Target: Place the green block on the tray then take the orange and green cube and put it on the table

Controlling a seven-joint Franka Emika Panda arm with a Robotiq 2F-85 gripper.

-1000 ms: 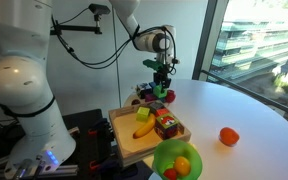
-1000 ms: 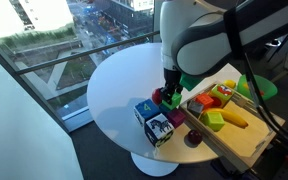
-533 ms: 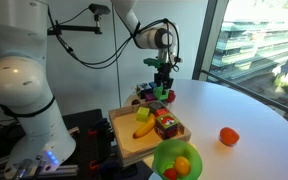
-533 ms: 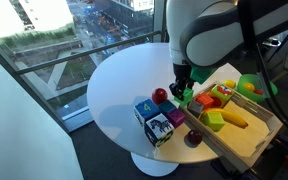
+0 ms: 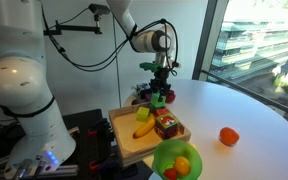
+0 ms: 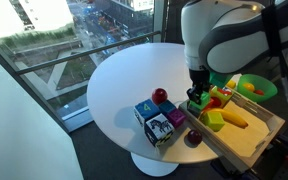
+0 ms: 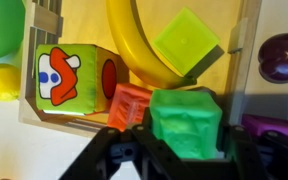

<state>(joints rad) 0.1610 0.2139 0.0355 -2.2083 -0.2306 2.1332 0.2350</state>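
My gripper (image 7: 185,138) is shut on the green block (image 7: 187,115) and holds it just above the far end of the tan wooden tray (image 7: 79,25). Both exterior views show the gripper (image 5: 161,90) (image 6: 197,95) with the block (image 5: 158,99) (image 6: 196,104) over the tray's edge (image 5: 127,150) (image 6: 252,150). The orange and green cube (image 7: 74,76) (image 5: 166,124) lies in the tray beside a banana (image 7: 132,40). The white round table (image 5: 234,105) (image 6: 119,85) carries the tray.
In the tray lie a lime-green flat block (image 7: 187,40) and an orange block (image 7: 131,105). A green bowl of fruit (image 5: 177,160) stands beside the tray. On the table are an orange fruit (image 5: 228,136), a picture cube (image 6: 154,121), a red fruit (image 6: 161,96) and a dark purple fruit (image 6: 193,138).
My gripper has carried the green block from above the table, near the red fruit, sideways to the tray's edge. Everything else has stayed in place.
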